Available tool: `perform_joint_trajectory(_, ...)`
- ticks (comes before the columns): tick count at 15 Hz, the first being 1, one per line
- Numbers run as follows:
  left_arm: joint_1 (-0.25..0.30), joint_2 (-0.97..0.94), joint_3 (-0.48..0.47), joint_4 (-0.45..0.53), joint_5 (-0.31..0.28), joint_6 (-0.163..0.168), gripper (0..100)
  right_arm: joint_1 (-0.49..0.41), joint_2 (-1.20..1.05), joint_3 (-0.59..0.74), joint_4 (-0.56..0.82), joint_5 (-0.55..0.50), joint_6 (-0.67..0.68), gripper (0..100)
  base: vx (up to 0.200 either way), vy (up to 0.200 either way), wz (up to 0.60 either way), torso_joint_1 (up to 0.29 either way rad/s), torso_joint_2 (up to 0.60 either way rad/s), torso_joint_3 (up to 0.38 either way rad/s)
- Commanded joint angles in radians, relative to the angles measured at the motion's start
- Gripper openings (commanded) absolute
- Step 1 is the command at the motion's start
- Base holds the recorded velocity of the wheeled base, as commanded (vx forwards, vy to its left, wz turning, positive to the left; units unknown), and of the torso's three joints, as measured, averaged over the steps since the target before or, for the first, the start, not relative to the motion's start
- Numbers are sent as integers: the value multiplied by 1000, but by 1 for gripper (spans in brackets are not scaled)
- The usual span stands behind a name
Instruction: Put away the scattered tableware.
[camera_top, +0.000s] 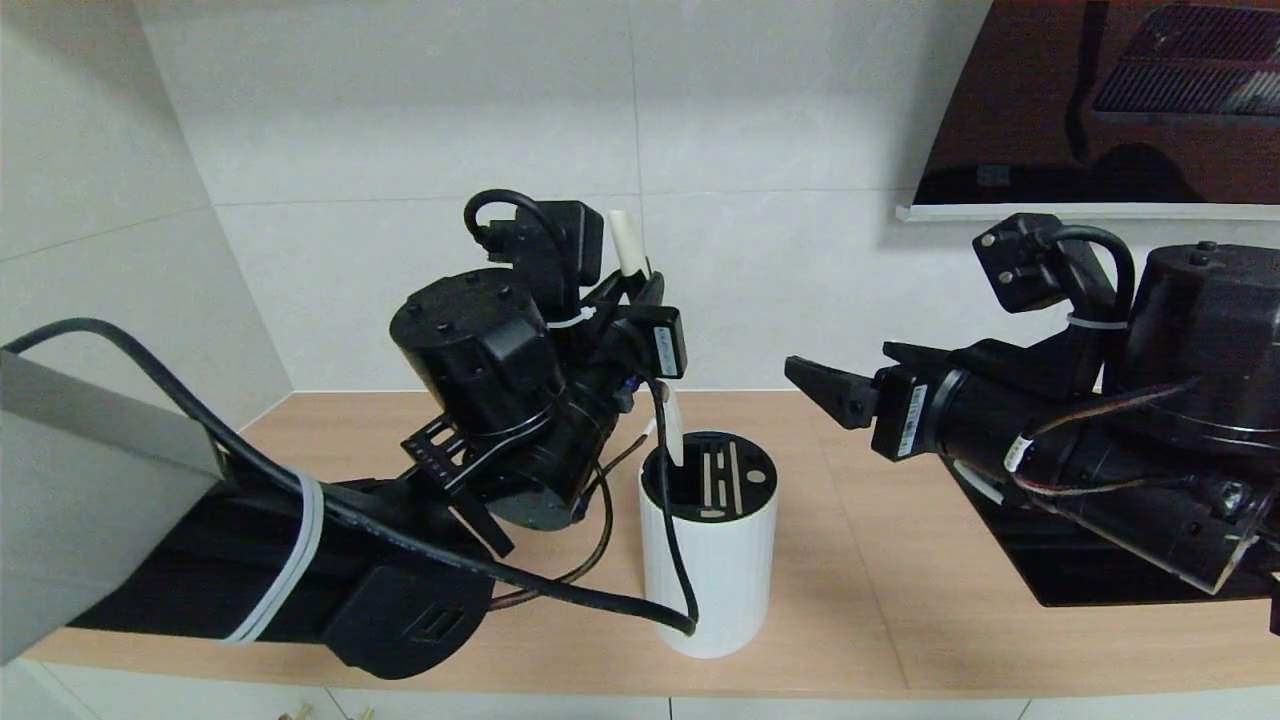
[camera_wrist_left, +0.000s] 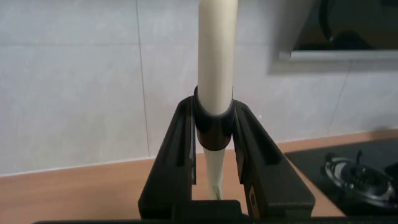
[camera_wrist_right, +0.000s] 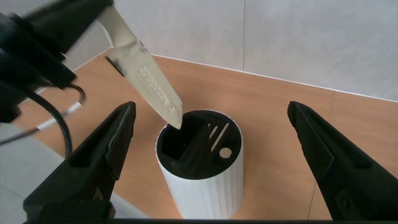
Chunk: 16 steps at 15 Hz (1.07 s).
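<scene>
A knife with a cream handle and white blade hangs point down, its tip at the mouth of a white cylindrical holder with a black slotted top. My left gripper is shut on the knife's handle, directly above the holder's left opening. In the right wrist view the blade slants down to the holder's rim. My right gripper stands open to the right of the holder and above it, fingers spread wide with nothing between them.
The holder stands on a wooden countertop near its front edge. A black cooktop with a burner lies at the right under my right arm. A dark range hood hangs on the tiled wall behind.
</scene>
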Motion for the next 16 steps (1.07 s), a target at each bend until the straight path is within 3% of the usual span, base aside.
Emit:
perform_joint_trajectory(1,0,26,1,-2,0,-1,0,0,4,0,-1,0,0,100,0,0,0,0,0,0)
perform_joint_trajectory(9,-29,51,10,15,2,-31,0,1,1,2,-1,0,0,100,0,0,0,0,0,0)
perform_joint_trajectory(16,-35,62,4,189,0,-137,0,0,1,6,-1,0,0,100,0,0,0,0,0,0)
